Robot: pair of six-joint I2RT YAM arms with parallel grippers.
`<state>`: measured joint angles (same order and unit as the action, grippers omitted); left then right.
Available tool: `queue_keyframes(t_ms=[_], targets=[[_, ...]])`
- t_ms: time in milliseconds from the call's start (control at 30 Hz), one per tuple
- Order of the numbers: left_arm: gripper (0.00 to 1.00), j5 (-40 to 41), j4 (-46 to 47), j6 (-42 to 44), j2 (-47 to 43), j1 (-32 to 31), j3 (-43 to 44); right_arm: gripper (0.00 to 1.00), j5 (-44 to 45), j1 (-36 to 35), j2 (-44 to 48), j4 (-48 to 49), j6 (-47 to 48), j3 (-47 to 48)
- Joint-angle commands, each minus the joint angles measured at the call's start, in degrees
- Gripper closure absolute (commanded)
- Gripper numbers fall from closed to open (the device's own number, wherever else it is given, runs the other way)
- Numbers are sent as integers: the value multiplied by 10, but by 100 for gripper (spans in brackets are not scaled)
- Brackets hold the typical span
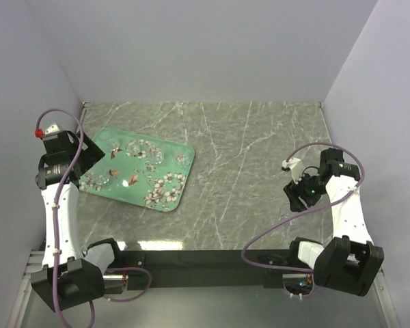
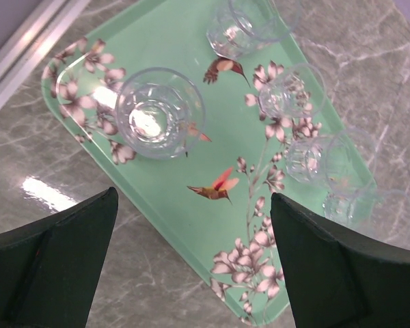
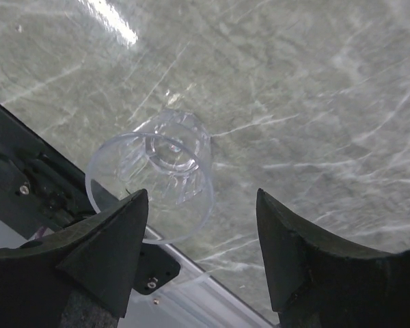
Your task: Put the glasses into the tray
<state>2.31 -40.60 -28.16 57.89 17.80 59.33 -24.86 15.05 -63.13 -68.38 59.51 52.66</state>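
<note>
Your left gripper (image 2: 191,263) hangs spread wide and empty above the tray (image 2: 171,41), which lies at the left side of the table (image 1: 260,137) with several glasses (image 2: 158,113) upright in it. Well apart on the right, your right gripper (image 3: 199,198) is spread above one more glass (image 3: 154,171) without pinching it. A black edge strip (image 3: 27,171) crowds it just beside.

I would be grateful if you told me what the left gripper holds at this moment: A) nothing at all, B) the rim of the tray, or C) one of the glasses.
A: the left gripper hangs above the tray with its fingers spread wide and nothing between them; the glasses stand in the tray, clear of both fingers.
</note>
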Motion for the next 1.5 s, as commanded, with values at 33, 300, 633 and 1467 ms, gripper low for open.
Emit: queue_keyframes(t_ms=[33, 300, 633, 1467], targets=[[1, -50, 3, -7, -8, 1, 11, 30, 28, 3, -17, 43, 6, -25], [1, -81, 10, -15, -10, 1, 0, 42, 47, 3, -53, 133, -8, -58], [1, -105, 14, -30, -17, 1, -14, 92, 30, 3, -62, 146, 39, -94], [1, -130, 31, -45, -27, 1, -23, 100, -63, -246, -95, 112, -29, 93]])
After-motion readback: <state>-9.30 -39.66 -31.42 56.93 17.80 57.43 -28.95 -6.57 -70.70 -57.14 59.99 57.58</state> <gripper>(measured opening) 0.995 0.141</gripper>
